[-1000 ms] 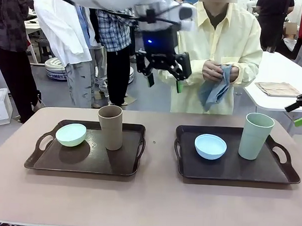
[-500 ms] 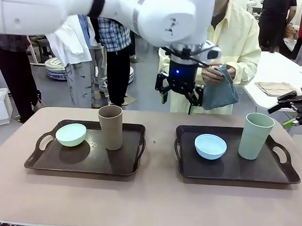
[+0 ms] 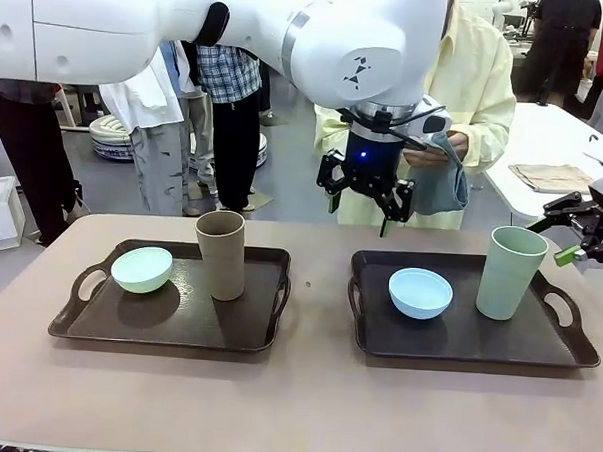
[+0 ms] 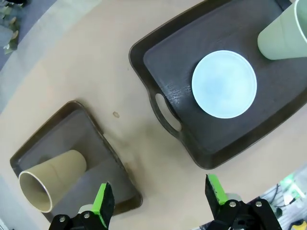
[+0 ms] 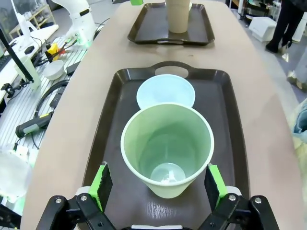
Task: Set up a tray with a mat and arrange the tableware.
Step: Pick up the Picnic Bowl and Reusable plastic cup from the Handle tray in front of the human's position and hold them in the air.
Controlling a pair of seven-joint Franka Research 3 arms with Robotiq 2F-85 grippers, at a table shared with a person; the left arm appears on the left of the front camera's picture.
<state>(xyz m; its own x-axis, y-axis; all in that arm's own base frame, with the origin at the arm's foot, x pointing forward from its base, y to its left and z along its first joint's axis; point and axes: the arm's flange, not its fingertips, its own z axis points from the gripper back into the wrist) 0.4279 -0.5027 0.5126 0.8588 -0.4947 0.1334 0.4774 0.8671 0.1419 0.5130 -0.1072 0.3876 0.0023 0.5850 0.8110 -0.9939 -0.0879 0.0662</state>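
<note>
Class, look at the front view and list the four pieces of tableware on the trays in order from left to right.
mint green bowl → brown tumbler → light blue bowl → pale green tumbler

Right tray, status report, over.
Left gripper open over table middle. Right gripper open beside pale green tumbler. Right tray holds tumbler and light blue bowl, no mat. Blue cloth in person's hands.

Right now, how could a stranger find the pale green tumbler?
On the table, find the dark tray on the robot's right. The pale green tumbler stands on it beside a light blue bowl. It is tall; the bowl is low.
</note>
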